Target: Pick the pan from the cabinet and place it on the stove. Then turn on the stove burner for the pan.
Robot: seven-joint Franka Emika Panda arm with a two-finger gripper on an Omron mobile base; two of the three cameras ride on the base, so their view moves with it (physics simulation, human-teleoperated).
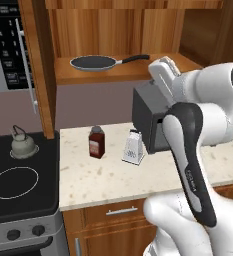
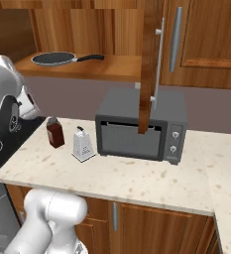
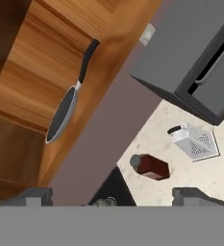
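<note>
Gripper: jaws spread wide, nothing between the fingertips; out in front of the shelf, about level with it
Pan: flat on the wooden shelf of the open cabinet, ahead of the gripper at about its height, well apart from it
Pan, long axis: bowl to handle, running along the shelf, roughly parallel to its front edge
Pan handle: points away from the stove side, toward the toaster oven; the handle end lies nearer the arm than the bowl does
Coming move, as judged: reach to the shelf, jaws set across the thin handle
Counter items below: brown sauce bottle, steel box grater just beside it
Stove: black glass, to the left; large burner ring bare, small grey kettle behind it
Knobs: on the steel front
</note>
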